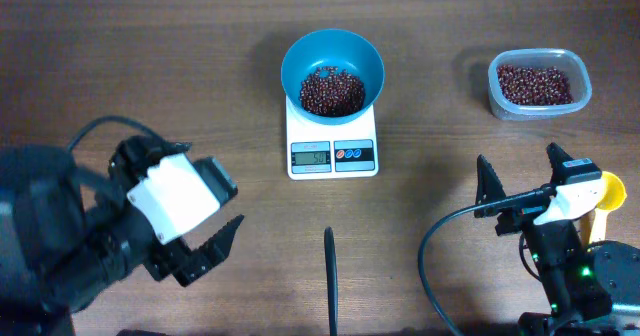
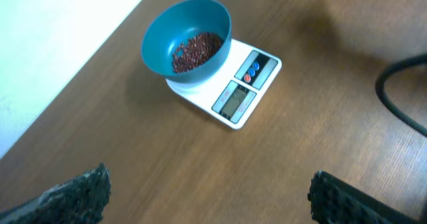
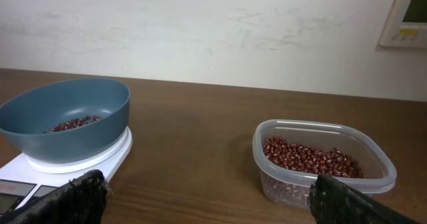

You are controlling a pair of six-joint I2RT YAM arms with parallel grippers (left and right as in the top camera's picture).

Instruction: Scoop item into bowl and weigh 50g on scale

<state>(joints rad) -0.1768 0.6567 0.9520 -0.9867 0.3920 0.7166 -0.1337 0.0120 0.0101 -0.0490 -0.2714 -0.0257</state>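
The scale (image 1: 332, 141) sits square to the table (image 1: 150, 56), near the middle of it. Its front strip, with the grey display and three round buttons (two blue, one red), is turned toward the arms. The bowl (image 1: 332, 71) stands upright on the platform of the scale and covers most of it. A loose heap of beans (image 1: 332, 91) lies in the bottom of the bowl. The digits on the display show faintly, perhaps a fifty, but they are too small to read surely. To the right, well apart, a clear tub (image 1: 538, 84) holds a deep layer of the same beans. The left tool (image 1: 214, 183) and the right tool (image 1: 517, 156) hang over the near part of the table, jaws spread wide, grasping nothing.
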